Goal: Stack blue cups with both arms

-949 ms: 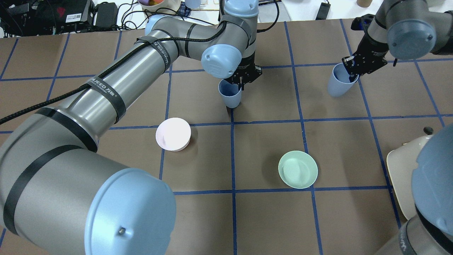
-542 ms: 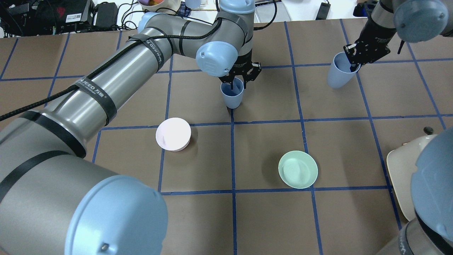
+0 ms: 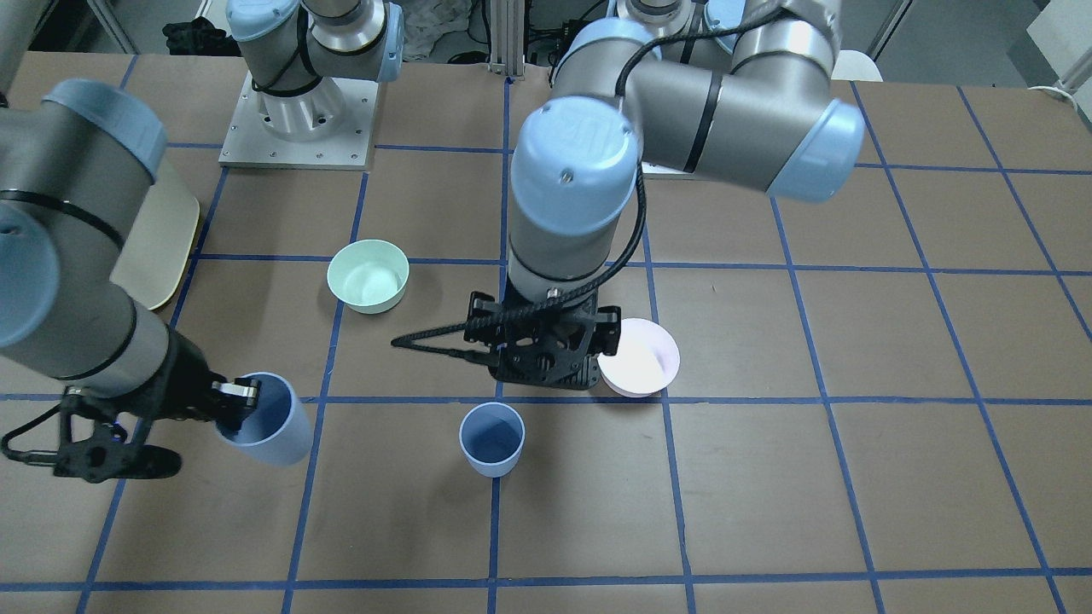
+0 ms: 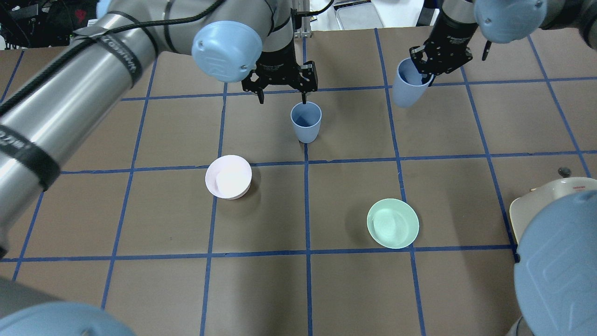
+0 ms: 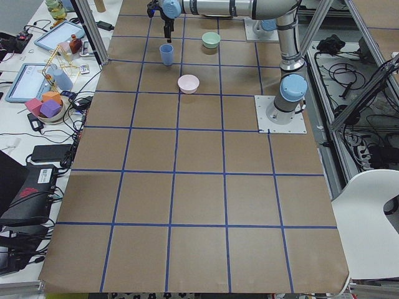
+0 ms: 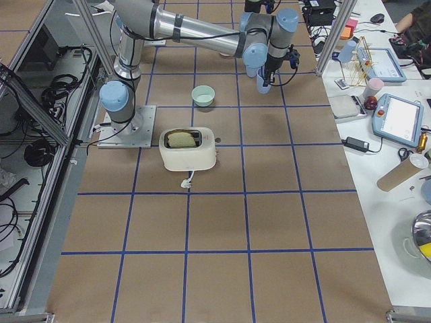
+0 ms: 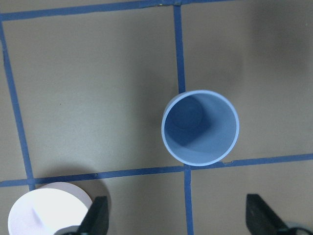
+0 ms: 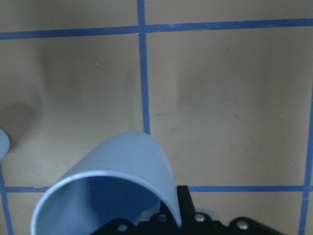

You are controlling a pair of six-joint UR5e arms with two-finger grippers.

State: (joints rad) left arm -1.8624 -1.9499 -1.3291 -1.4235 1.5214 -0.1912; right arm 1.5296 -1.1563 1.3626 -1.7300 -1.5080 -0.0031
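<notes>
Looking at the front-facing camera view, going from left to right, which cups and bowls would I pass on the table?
tilted blue cup → mint-green bowl → upright blue cup → pale pink bowl

Left arm (image 4: 93, 79): I stretch far forward, wrist pointing straight down.
Left pincer (image 4: 282, 95): my fingers are spread wide, gripping nothing.
Right arm (image 4: 508, 14): I am bent, wrist pointing almost straight down.
Right pincer (image 4: 428, 73): I pinch the rim of a tilted blue cup (image 4: 405, 91).
</notes>
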